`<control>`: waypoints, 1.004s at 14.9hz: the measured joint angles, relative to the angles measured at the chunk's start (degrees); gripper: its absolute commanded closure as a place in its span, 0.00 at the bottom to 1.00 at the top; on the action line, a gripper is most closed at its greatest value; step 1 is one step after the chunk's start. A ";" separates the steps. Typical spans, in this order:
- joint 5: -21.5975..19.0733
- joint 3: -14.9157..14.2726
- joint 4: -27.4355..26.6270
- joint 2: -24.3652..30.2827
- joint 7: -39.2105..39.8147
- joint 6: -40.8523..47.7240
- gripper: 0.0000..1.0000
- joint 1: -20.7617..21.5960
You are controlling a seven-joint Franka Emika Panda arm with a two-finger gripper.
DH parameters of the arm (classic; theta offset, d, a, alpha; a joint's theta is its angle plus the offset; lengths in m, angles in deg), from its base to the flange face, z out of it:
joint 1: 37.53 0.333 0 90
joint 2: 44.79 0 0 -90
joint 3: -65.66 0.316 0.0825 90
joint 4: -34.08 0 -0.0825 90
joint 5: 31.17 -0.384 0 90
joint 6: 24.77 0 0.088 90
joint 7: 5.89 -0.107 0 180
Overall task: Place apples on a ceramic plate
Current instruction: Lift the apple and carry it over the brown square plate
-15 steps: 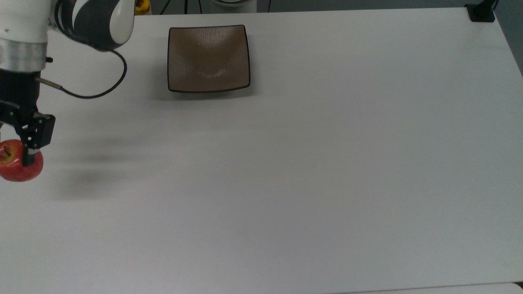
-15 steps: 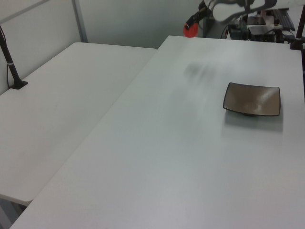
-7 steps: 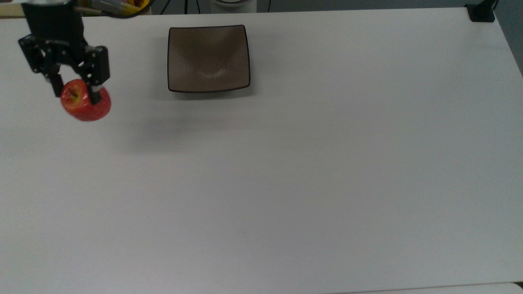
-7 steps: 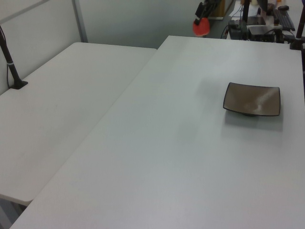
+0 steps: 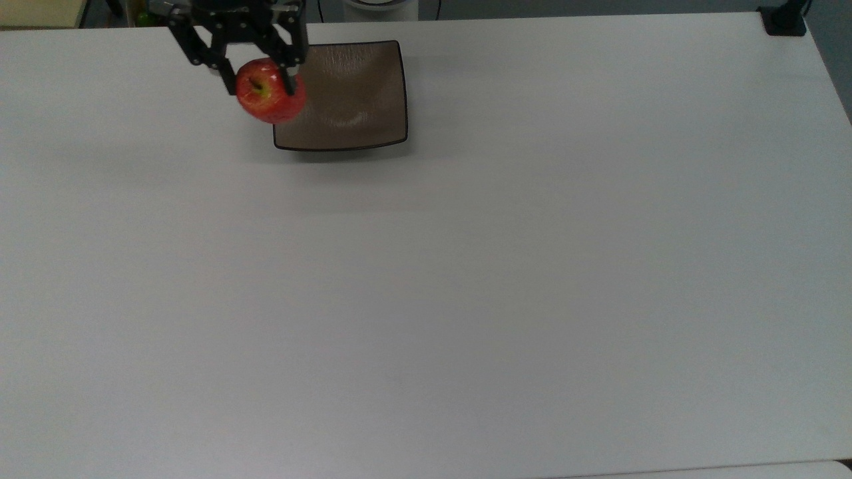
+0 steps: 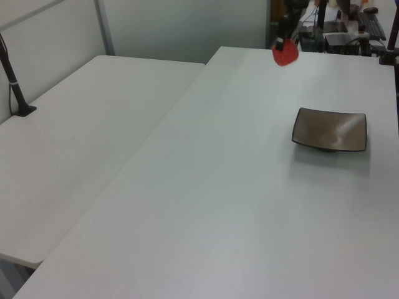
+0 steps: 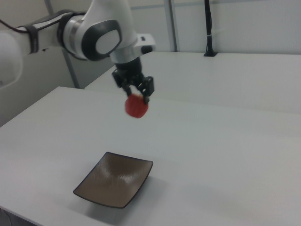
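One red apple (image 5: 271, 90) hangs clamped between the two fingers of the hand (image 5: 256, 78), lifted clear of the white worktop (image 5: 466, 279). Half a second ago, in the top view, apple and hand were well off to the top view's left of the ceramic plate (image 5: 359, 100), with bare worktop between them. Now the apple overlaps the plate's left edge in the top view, and a full second ago it sat at the far left edge of that picture. The plate itself has not shifted: it lies flat near the far edge of the worktop, and holds nothing.

The left view shows the apple (image 6: 285, 55) high above the worktop and, on the picture, up and to the left view's left of the plate (image 6: 329, 129). The right view shows the apple (image 7: 136, 105) under the hand (image 7: 136, 96), above and behind the plate (image 7: 115, 179), with open air between them.

Whether the apple is truly over the plate cannot be settled, since the views disagree on the overlap. The arm is cut off by the top view's upper edge, leaving just the black fingers and their mount. In the left view the hand (image 6: 283, 38) is a small dark shape against clutter, and its fingers are hard to make out. The apple's stem and yellowish patch are clear from the top view.
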 measured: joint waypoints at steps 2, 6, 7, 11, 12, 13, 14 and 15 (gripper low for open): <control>0.00 0.87 -5.58 3.88 3.57 1.87 0.72 0.52; 0.00 1.25 -14.19 8.08 6.89 2.13 0.72 2.55; 0.00 1.35 -16.27 8.79 8.08 2.13 0.72 2.95; 0.00 1.64 -22.22 9.95 12.13 1.69 0.70 3.51; 0.00 1.72 -23.23 9.96 12.68 0.89 0.70 3.52; 0.00 1.86 -24.51 9.96 13.24 -0.18 0.68 3.52; 0.00 1.98 -25.82 9.96 14.15 -1.26 0.68 3.52; 0.00 2.05 -27.16 9.96 15.00 -2.45 0.68 3.52</control>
